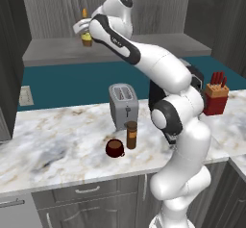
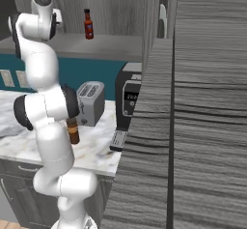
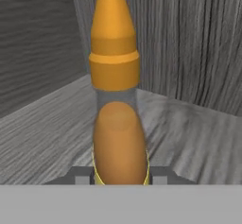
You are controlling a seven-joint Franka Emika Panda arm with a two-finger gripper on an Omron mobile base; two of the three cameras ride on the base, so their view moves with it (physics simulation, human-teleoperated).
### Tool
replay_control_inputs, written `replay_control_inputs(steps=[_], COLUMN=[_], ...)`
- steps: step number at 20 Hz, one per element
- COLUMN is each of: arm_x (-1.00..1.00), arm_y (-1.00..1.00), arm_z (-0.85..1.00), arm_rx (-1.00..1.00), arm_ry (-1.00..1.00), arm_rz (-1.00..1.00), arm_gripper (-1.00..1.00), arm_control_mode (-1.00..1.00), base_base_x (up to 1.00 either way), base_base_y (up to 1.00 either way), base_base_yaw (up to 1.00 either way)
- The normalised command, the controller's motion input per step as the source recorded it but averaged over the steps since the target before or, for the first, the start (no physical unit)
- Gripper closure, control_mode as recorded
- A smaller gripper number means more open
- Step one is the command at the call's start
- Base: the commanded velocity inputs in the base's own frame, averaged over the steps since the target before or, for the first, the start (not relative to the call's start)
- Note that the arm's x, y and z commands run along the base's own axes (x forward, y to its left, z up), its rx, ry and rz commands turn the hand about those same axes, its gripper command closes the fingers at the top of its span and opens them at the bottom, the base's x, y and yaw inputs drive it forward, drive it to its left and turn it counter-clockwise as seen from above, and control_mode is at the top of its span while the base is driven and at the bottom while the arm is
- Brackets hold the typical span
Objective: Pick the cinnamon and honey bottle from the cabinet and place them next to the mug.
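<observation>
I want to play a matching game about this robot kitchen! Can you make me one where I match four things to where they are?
Things:
1. honey bottle
2. cinnamon
3. mug
4. red bottle

Places:
A. on the marble counter, in front of the toaster, standing upright
B. up on the cabinet ledge, standing free, right of the arm
C. squeezed in the claw up at the cabinet ledge
D. on the marble counter, just left of the brown jar

Right pairs: 1-C, 2-A, 3-D, 4-B
</observation>
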Motion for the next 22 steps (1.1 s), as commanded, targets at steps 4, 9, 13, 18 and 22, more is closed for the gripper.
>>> replay_control_inputs(steps=[4,9,13,18,22], arm_x=[-0.61,-0.68,-0.71,-0.78,-0.83], arm_y=[-0.06,-0.07,-0.13,-0.3,-0.38], arm_z=[0.0,0.0,0.0,0.0,0.0], arm_rx=[0.0,0.02,0.04,0.06,0.07], arm_ry=[-0.05,-0.09,-0.09,-0.08,-0.08], arm_rz=[0.0,0.0,0.0,0.0,0.0], arm_gripper=[1.0,1.0,1.0,1.0,1.0], arm_control_mode=[-1.0,-1.0,-1.0,-1.0,-1.0], base_base_x=[0.0,0.0,0.0,0.0,0.0], base_base_y=[0.0,0.0,0.0,0.0,0.0], base_base_yaw=[0.0,0.0,0.0,0.0,0.0])
